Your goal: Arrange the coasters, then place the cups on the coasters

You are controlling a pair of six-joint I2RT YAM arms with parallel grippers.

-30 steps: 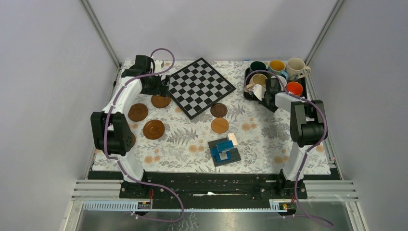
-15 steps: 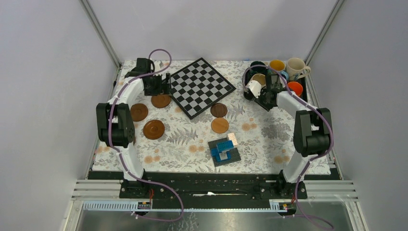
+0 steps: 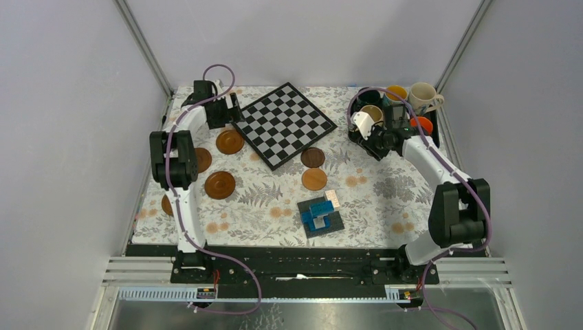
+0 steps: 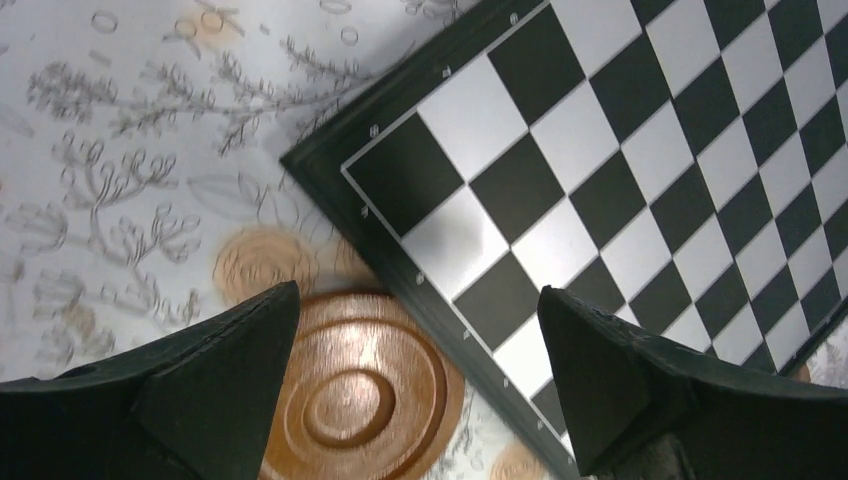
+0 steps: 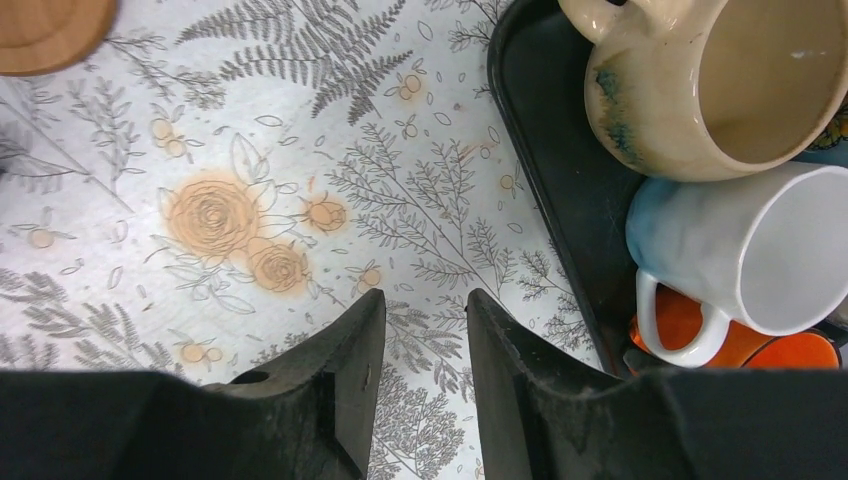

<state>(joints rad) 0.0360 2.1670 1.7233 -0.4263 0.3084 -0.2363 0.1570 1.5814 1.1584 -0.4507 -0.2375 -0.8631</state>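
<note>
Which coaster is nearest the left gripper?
The coaster at the chessboard's left corner, right below the open left gripper; the other coasters lie farther away, toward the arms' bases.

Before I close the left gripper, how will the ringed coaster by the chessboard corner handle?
The coaster looks like stiff turned wood, so it shouldn't flex. It lies flat with a glossy top, so the left gripper may skid it along the cloth rather than lift it. Its edge seems to abut the chessboard, which could block a finger.

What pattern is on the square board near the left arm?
The board has black-and-white checks; clearest in the left wrist view.
</note>
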